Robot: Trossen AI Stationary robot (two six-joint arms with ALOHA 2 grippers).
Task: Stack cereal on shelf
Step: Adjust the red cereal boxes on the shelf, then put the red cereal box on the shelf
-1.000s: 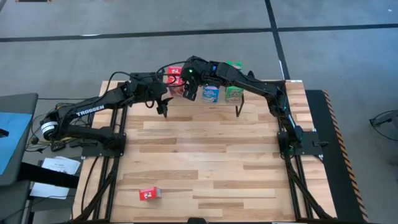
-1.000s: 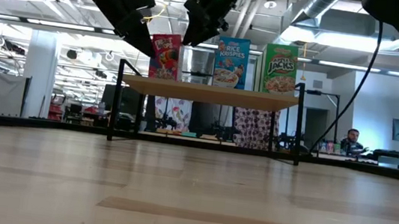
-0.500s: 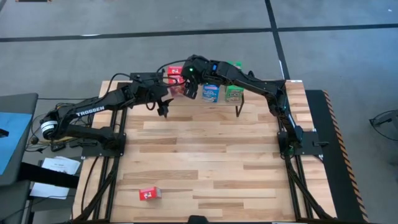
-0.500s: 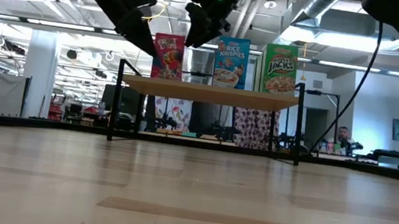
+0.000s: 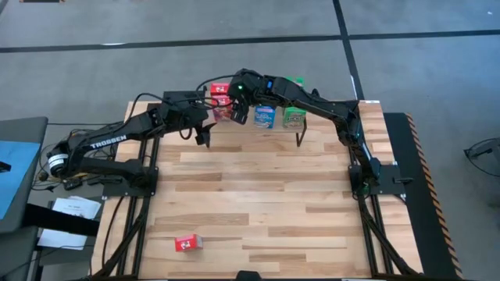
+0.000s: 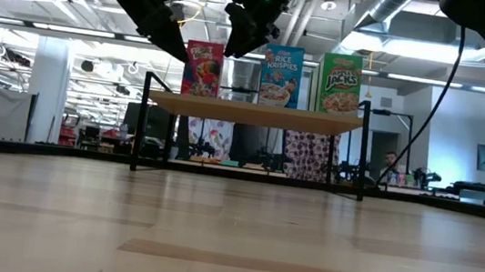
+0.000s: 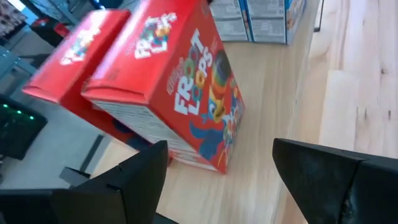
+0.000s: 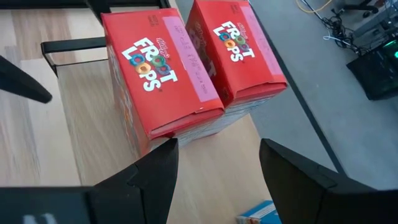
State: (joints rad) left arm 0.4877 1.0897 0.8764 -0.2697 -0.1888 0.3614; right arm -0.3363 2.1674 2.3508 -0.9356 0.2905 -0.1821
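On the shelf (image 6: 254, 112) stand cereal boxes (image 6: 281, 76); both pincers (image 5: 205, 139) (image 5: 237, 115) gape, empty.

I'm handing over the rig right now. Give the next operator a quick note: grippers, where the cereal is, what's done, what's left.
Left gripper: open, empty, at the shelf's left end beside the front red box.
Right gripper: open, empty, just right of the two red boxes.
Done: on the shelf stand two red boxes, one behind the other, a blue box and a green box; more boxes may hide behind them.
Left: one red box lies on the table, near the front edge; shelve it.
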